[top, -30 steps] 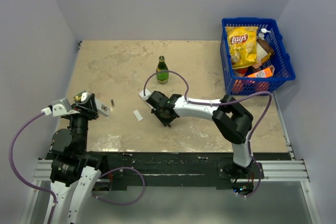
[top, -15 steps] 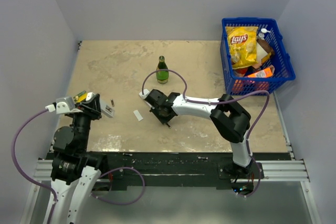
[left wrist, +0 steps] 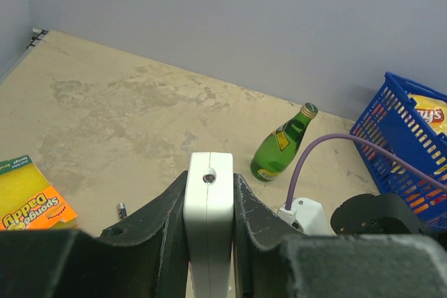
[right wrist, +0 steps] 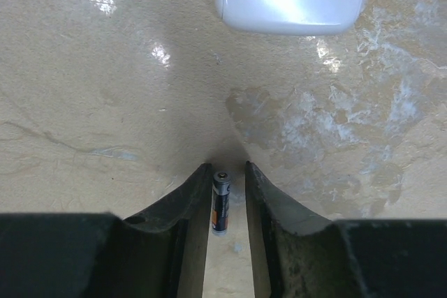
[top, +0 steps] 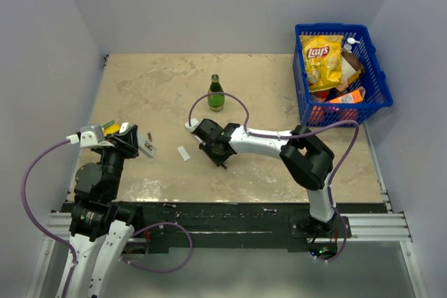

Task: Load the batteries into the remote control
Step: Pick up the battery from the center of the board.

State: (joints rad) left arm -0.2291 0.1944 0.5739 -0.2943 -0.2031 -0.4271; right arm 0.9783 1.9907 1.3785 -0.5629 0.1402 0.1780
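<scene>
- The right jaws stand slightly open, low on the tabletop (right wrist: pixel 105 102), straddling one battery (right wrist: pixel 221 204).
- Centre it, close squarely, then lift.
- The left jaws clamp the remote control (left wrist: pixel 207 228), raised.

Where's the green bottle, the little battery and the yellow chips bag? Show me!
green bottle (left wrist: pixel 278 150): left wrist view, on its label.
battery (right wrist: pixel 221 204): right wrist view, on the middle of its dark body.
chips bag (top: pixel 321 61): top view, on its yellow front.
</scene>
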